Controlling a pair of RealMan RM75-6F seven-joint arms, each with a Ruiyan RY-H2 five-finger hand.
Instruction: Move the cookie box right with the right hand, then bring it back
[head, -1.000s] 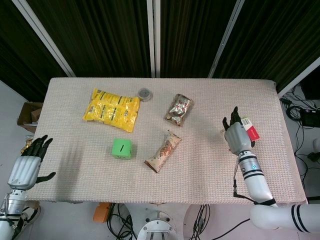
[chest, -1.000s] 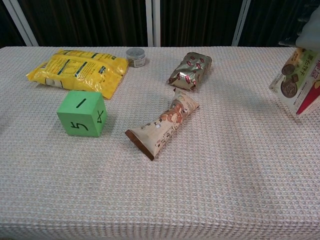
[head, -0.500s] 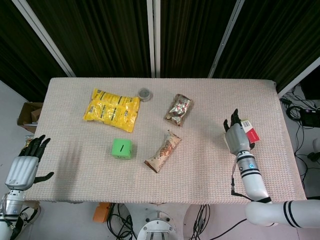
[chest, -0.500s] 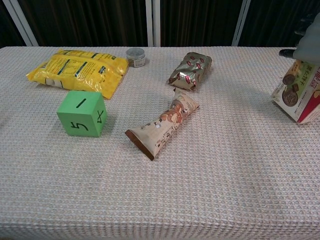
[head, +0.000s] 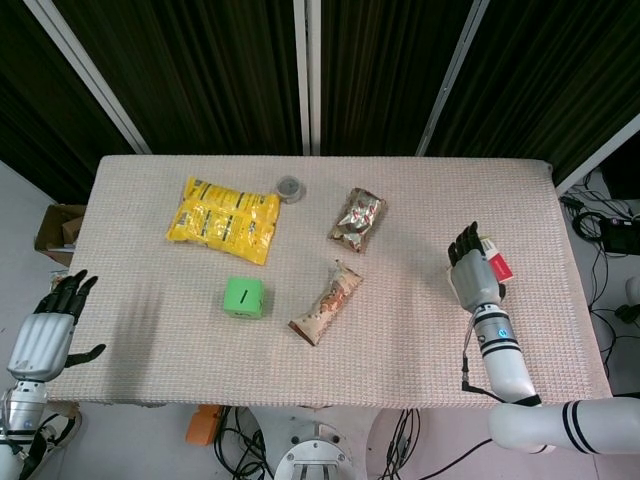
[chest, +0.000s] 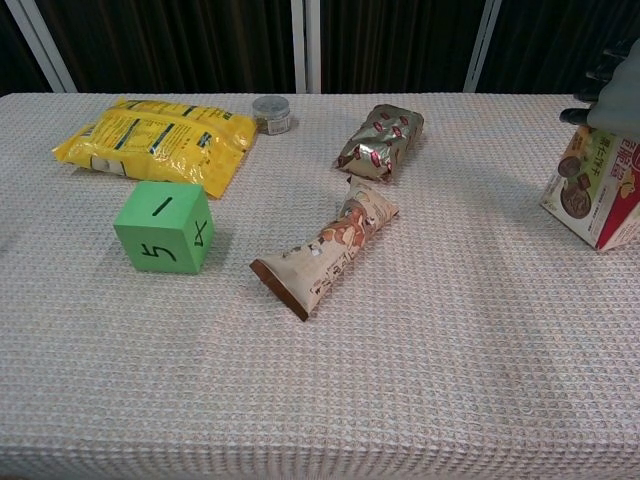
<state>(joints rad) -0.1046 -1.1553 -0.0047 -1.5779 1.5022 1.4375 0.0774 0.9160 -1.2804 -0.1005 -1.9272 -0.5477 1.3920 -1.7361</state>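
The right hand (head: 473, 272) covers most of the box (head: 495, 264) from above — its grip unclear; chest view's edge crops both hand and box.

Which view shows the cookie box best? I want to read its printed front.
The chest view: the cookie box faces the camera, cookie pictures visible. In the head view, the right hand hides most of it, leaving a red-and-white sliver.

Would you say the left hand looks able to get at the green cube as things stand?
Probably yes: the left hand hangs open off the table's left edge, and only bare cloth lies between it and the green cube; reach itself is uncertain.
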